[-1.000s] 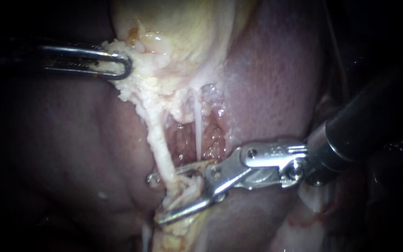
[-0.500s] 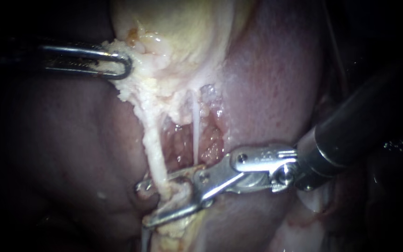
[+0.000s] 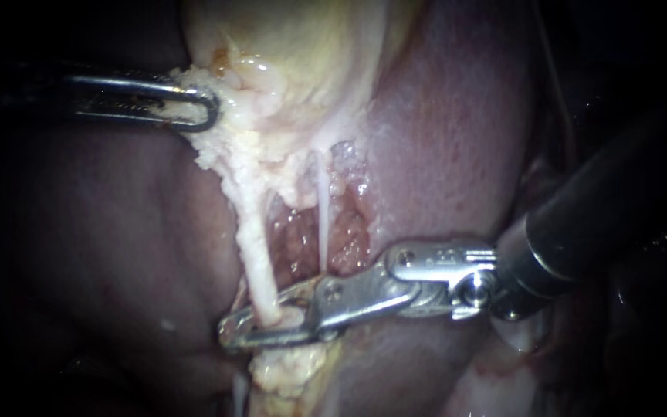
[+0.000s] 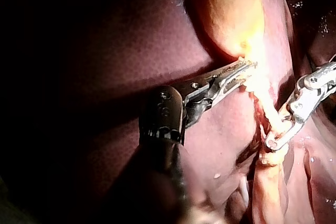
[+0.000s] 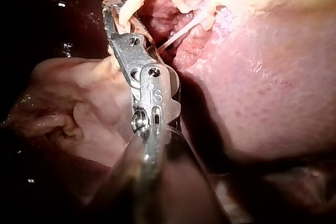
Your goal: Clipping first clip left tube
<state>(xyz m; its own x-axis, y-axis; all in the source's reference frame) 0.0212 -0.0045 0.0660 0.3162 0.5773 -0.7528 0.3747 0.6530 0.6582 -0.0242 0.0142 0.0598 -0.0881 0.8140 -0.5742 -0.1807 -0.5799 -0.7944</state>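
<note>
The left tube (image 3: 255, 247), a thick pale strand, runs from the gallbladder (image 3: 295, 54) down into my right instrument (image 3: 229, 332). Its jaws are shut on the tube's lower end, one jaw on each side. The thin white right tube (image 3: 323, 220) hangs free beside it, above the jaws' hinge. My left instrument (image 3: 208, 110) is shut on the pale fatty tissue at the gallbladder's lower edge, holding it out to the left. The left wrist view has my left instrument (image 4: 247, 69) gripping that tissue and my right instrument (image 4: 273, 141) on the strand. In the right wrist view my right instrument (image 5: 113, 4) pinches the tube (image 5: 132, 1).
Dark red liver (image 3: 117, 232) lies on both sides of the tubes. Raw reddish tissue (image 3: 349, 232) shows in the opened window between the two tubes. The right instrument's dark shaft (image 3: 604, 208) crosses the lower right of the endoscope view.
The right instrument's jaws stood open around the left tube and have closed on it. The tips have also slid a little leftward along the tissue. The left instrument has held still.
</note>
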